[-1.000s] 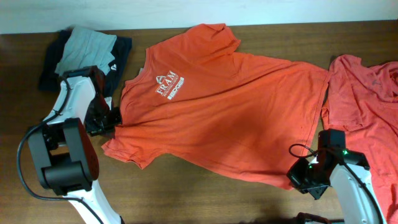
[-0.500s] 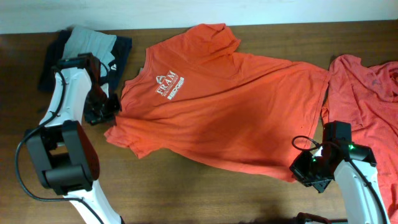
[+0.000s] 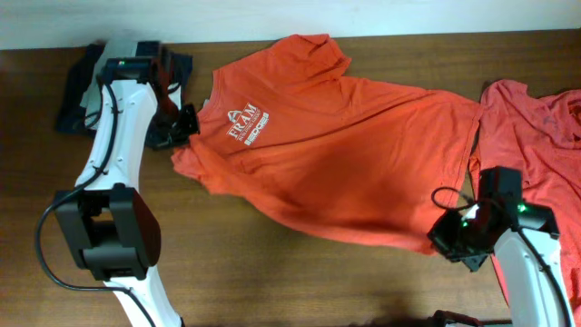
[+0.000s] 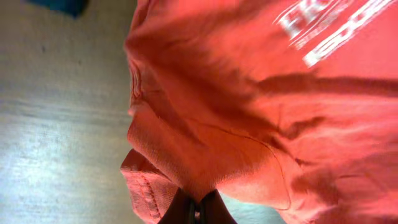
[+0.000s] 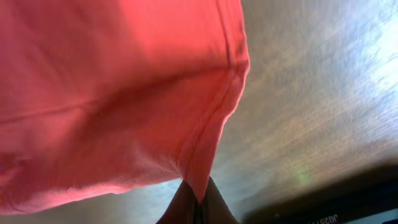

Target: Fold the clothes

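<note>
While my left jaws pinch the shirt [image 3: 345, 154] sleeve and my right jaws its hem, a dark pile [image 3: 74, 91] lies beside.

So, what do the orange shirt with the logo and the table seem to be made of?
The orange shirt looks like soft matte knit fabric, probably cotton: it wrinkles and drapes, with stitched hems in the wrist views. The table looks like wood or wood-pattern laminate, dark brown with grain and a slight sheen; which one, I cannot tell.
</note>
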